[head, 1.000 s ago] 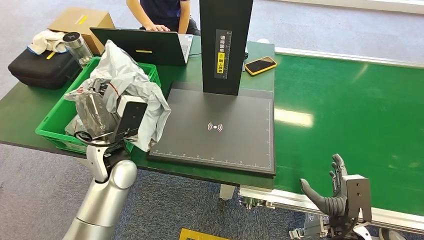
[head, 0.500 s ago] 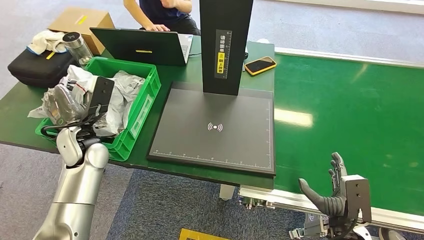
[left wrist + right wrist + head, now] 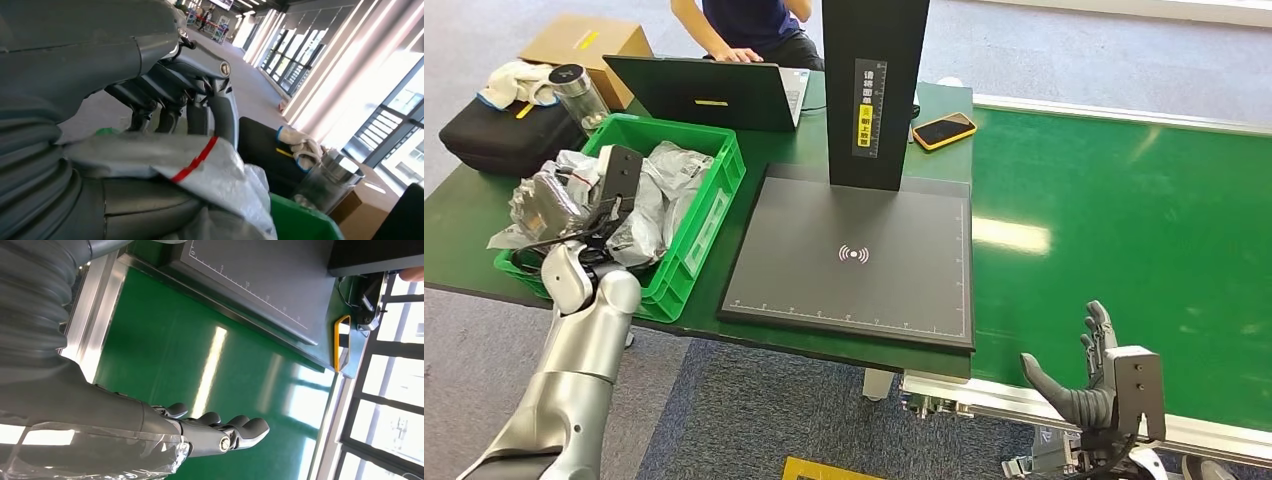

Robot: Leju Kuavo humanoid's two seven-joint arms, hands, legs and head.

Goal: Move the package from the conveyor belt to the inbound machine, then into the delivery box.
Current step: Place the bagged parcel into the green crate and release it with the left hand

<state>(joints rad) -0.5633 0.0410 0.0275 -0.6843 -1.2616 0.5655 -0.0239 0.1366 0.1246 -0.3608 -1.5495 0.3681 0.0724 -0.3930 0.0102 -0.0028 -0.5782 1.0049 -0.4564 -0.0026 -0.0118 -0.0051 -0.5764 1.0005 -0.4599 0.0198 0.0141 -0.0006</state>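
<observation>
The grey plastic package [image 3: 659, 185] lies crumpled inside the green delivery box [image 3: 709, 215] at the table's left. My left hand [image 3: 559, 205] hovers over the box's left side and still pinches a corner of the package. In the left wrist view that red-striped corner [image 3: 210, 170] sits between thumb and fingers [image 3: 175, 95]. My right hand [image 3: 1084, 385] hangs open at the near edge of the green conveyor belt [image 3: 1124, 220], holding nothing; its fingers [image 3: 200, 432] are stretched out. The dark inbound machine plate [image 3: 854, 255] is bare.
A black column [image 3: 874, 90] rises behind the plate, with a phone to its right. Behind the box are a laptop [image 3: 714, 92] with a person typing, a black bag [image 3: 499, 135], a steel bottle [image 3: 579, 92] and a cardboard box [image 3: 584, 40].
My left arm swung left from the plate's edge and lowered the package into the green box. Over the last half second it barely moved. The right hand stayed put.
</observation>
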